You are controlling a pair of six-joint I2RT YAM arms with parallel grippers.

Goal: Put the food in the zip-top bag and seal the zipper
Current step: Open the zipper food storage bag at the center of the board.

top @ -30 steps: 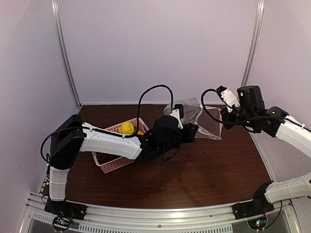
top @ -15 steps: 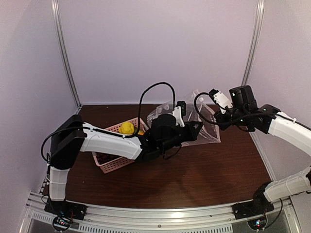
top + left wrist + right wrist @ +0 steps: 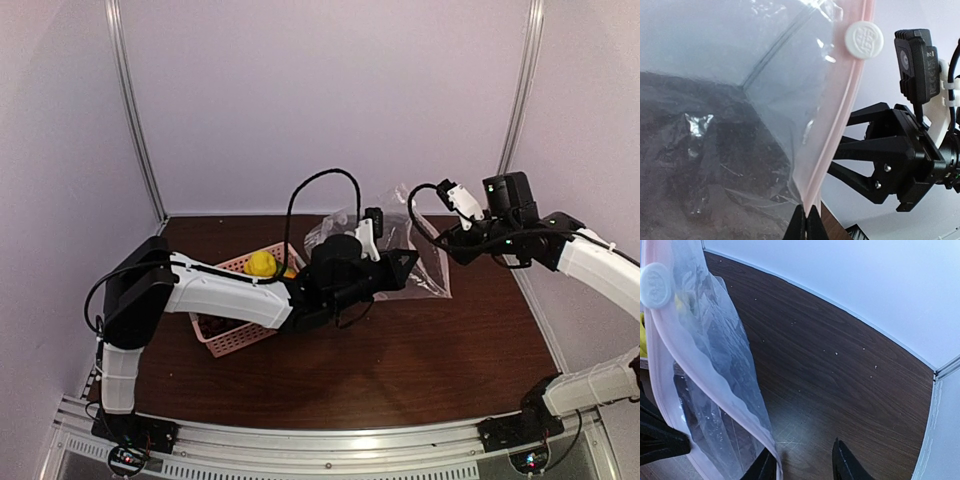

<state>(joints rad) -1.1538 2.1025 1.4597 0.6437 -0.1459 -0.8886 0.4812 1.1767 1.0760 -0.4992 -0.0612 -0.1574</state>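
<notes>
The clear zip-top bag (image 3: 425, 258) hangs over the table's back right, held up at its mouth edge. My left gripper (image 3: 408, 263) (image 3: 805, 222) is shut on the pink zipper (image 3: 840, 117) strip, whose white round slider (image 3: 863, 41) sits further along it. My right gripper (image 3: 443, 238) (image 3: 803, 467) stands open just right of the bag. The bag's zipper (image 3: 660, 365) edge hangs beside its left finger (image 3: 765, 467), between the fingers. Yellow food (image 3: 262, 263) lies in the pink basket (image 3: 228, 338), partly hidden by the left arm.
The dark wood table (image 3: 420, 350) reaches to the white back wall and metal corner posts (image 3: 520, 90). The pink basket stands at the left, under the left arm's forearm. A black cable (image 3: 310, 195) loops above the left wrist.
The right gripper moved left toward the bag and opened, letting go of the bag's edge. The left gripper kept its grip and the bag now hangs higher.
</notes>
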